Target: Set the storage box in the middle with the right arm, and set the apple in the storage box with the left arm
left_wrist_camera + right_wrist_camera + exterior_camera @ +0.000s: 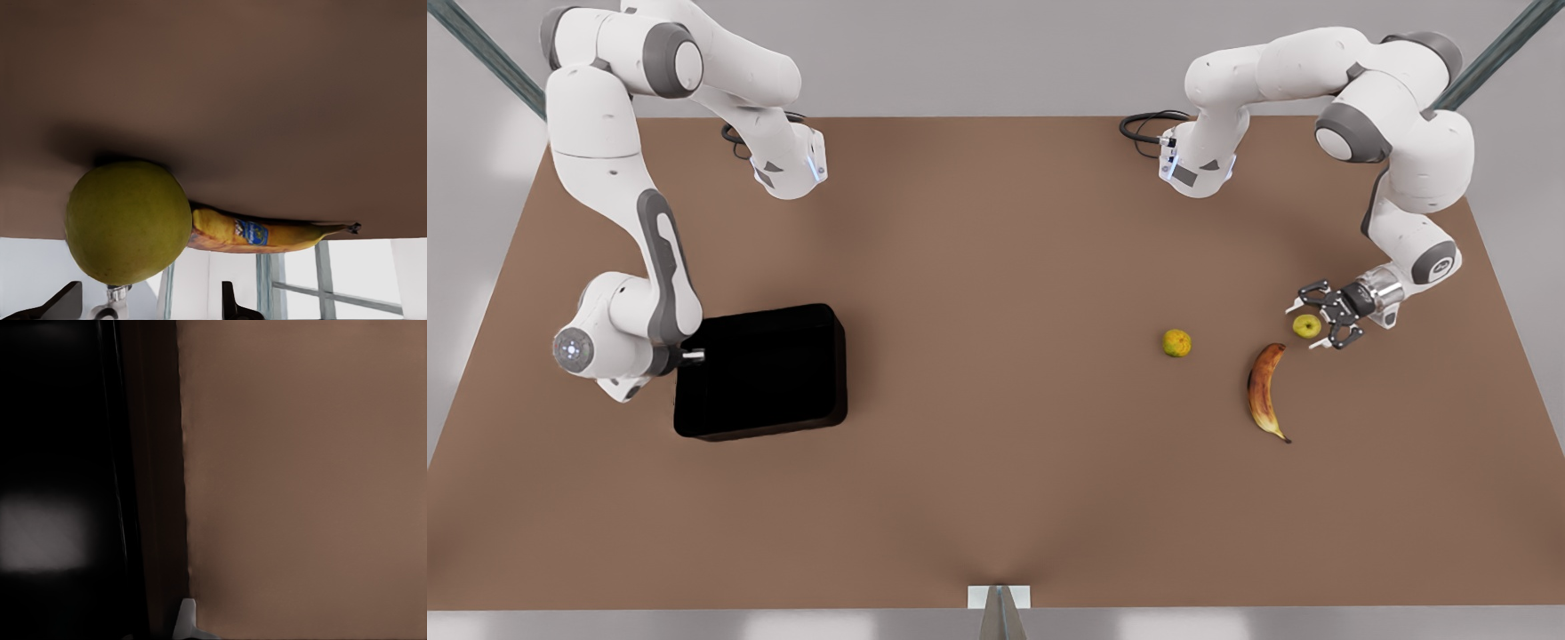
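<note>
The storage box (pixel 760 372), glossy black with low walls, sits on the table at the front view's left. My right gripper (pixel 688 357) is at the box's wall on the side facing the front view's left edge; that wall (pixel 127 487) runs close past the right wrist camera. The apple (pixel 1306 326), small and yellow-green, rests on the table at the front view's right. My left gripper (pixel 1309 324), a black skeletal claw, is open and straddles the apple (pixel 128 221), one finger on each side. The fingertips (pixel 230 308) stand apart from the fruit.
A browned banana (pixel 1264 391) lies just in front of the apple, also seen behind it as the banana (pixel 267 235) in the left wrist view. A round orange-tinged fruit (pixel 1176 342) sits toward the middle. The brown table (pixel 996 267) spreads wide between box and fruits.
</note>
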Controlling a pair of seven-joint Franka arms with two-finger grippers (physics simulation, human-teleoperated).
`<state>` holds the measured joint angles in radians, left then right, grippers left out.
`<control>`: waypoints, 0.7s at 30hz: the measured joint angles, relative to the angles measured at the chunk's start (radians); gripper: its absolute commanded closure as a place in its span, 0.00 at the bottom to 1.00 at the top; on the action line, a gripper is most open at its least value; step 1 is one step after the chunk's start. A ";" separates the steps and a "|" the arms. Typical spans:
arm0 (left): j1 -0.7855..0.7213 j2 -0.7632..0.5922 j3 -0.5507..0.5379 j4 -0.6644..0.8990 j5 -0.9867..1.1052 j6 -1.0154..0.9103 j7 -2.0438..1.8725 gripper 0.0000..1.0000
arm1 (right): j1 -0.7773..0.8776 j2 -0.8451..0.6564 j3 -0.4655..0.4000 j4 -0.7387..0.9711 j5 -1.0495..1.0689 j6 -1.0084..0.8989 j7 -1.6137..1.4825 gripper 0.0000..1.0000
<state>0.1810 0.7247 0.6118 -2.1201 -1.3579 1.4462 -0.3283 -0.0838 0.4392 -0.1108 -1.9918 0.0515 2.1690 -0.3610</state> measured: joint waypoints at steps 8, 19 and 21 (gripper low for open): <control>0.000 0.009 -0.001 0.009 0.000 0.060 -0.009 0.00 | 0.201 0.016 0.080 0.156 0.006 -0.019 0.012 0.79; 0.002 0.022 -0.035 0.008 -0.048 0.107 -0.008 0.18 | 0.513 0.384 0.117 0.728 0.138 -0.167 0.124 0.79; 0.001 0.022 -0.035 0.008 -0.049 0.106 -0.009 0.32 | 0.538 0.440 0.117 0.790 0.144 -0.156 0.130 0.79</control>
<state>0.1825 0.7471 0.5768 -2.1123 -1.4067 1.5524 -0.3375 0.4539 0.8790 0.0062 -1.2023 0.1953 2.0130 -0.2308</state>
